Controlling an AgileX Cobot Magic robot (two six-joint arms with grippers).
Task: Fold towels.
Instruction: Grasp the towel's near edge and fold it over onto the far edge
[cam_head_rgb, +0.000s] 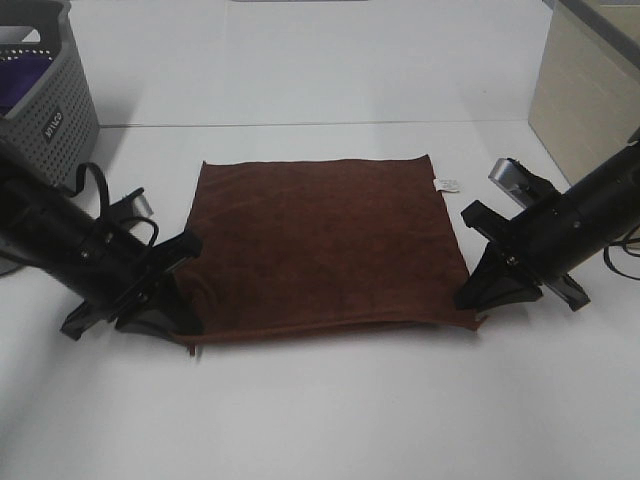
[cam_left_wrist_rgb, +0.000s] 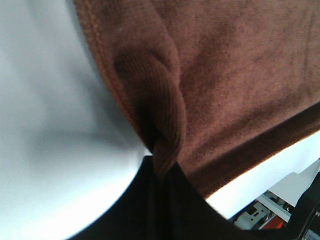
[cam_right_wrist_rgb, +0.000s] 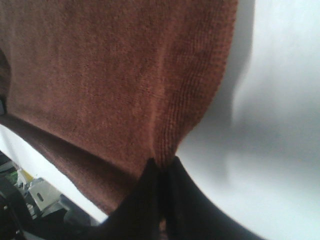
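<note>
Item 1, high view: bare white table (cam_head_rgb: 320, 420), nearest the lens, at 6 o'clock. Item 2: the brown towel (cam_head_rgb: 325, 245), spread flat at the centre with its white tag (cam_head_rgb: 447, 184) at the 1 o'clock corner. A second strip of cloth shows under the near hem, so I judge it is either doubled or lifted there and cannot tell which. Item 3: left gripper (cam_head_rgb: 178, 318), at the towel's 8 o'clock corner. Item 4: right gripper (cam_head_rgb: 480, 295), at the 4 o'clock corner. I read the pairing as one claw per near corner, so the edge can travel level toward 12 o'clock. Item 5: grey basket (cam_head_rgb: 60, 110) at 10 o'clock, with purple cloth (cam_head_rgb: 25, 80) inside, well apart from the work. Item 6: beige panel (cam_head_rgb: 590, 90) at 2 o'clock. Left wrist view: the towel (cam_left_wrist_rgb: 240, 75) fills the upper right of the frame, and the left gripper (cam_left_wrist_rgb: 162, 185) has its jaws pressed together on a bunched pinch of hem, with cloth puckered just ahead of the tips. Right wrist view: the towel (cam_right_wrist_rgb: 110, 75) again, and the right gripper (cam_right_wrist_rgb: 161, 180) has its jaws closed tight on the corner, hem drawn to a point between them. Both grips look secure enough to lift.
</note>
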